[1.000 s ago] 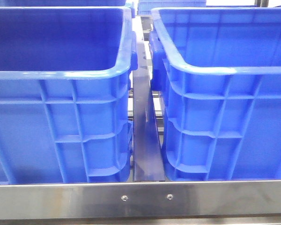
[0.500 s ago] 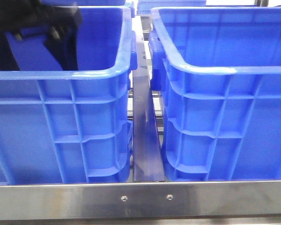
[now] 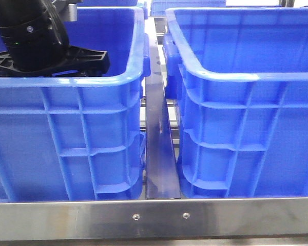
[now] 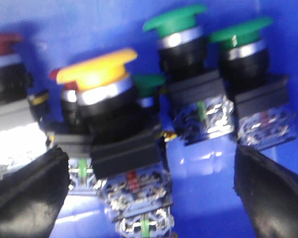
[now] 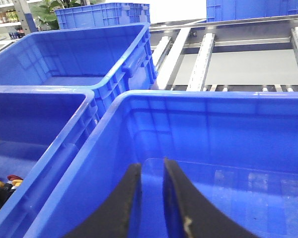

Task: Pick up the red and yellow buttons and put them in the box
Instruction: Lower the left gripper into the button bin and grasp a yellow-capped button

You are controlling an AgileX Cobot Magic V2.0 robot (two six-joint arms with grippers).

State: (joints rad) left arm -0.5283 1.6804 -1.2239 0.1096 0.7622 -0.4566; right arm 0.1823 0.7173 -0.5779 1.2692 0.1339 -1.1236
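Two spread left fingers (image 4: pixel 27 193) should be centred around the yellow button (image 4: pixel 97 69) before closing; right fingers (image 5: pixel 176 198) are nearly closed, empty.

Factory or warehouse line: big blue plastic crates (image 3: pixel 236 102) on a steel roller conveyor frame (image 5: pixel 208 54), more stacked crates (image 5: pixel 104 14) and shelving at 11 o'clock.

Two bright blue bins (image 3: pixel 92 128) (image 3: pixel 246 128), silver metal rail (image 3: pixel 154 218), black arm (image 3: pixel 36 41), yellow button (image 4: pixel 97 67) on black and silver body, two green buttons (image 4: pixel 175 17) (image 4: pixel 241 29), dark red button (image 4: pixel 4 42), black fingers (image 4: pixel 27 198)
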